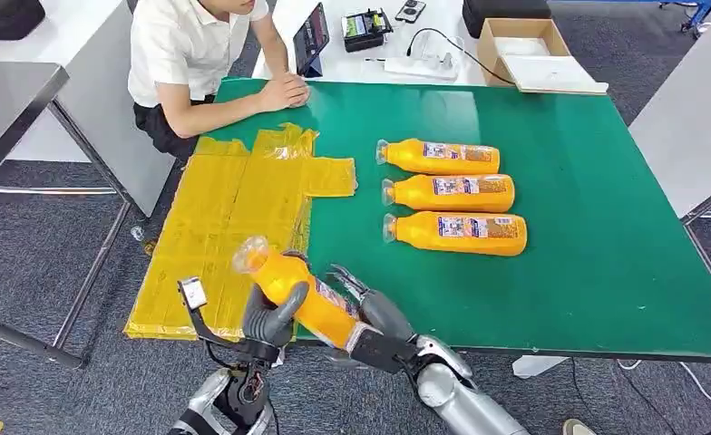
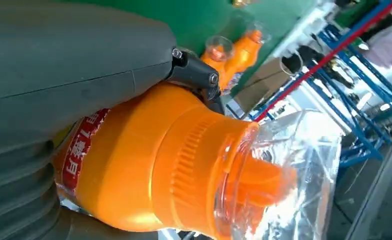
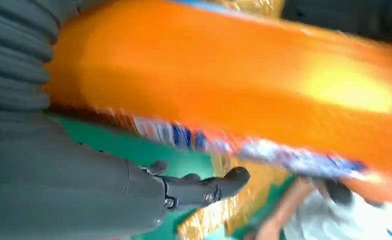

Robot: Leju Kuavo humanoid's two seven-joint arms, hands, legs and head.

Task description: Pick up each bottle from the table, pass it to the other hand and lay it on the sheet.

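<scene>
Left hand (image 1: 270,317) grips a bottle (image 1: 297,292) above the yellow sheet (image 1: 234,217); right hand (image 1: 370,313) cups its base, fingers spread.

Bright, even light; right wrist view motion-blurred, head view sharp.

Green-topped table (image 1: 597,272) ahead; crinkled yellow plastic sheet (image 1: 234,217) on its left part; three orange juice bottles (image 1: 452,193) lying side by side right of the sheet, caps toward it; fourth orange bottle (image 1: 296,290) over the near edge, between left hand (image 1: 268,317) and right hand (image 1: 370,313); person in white shirt (image 1: 189,54) behind the far-left corner; open cardboard box (image 1: 524,50) on white table (image 1: 370,62) behind
</scene>
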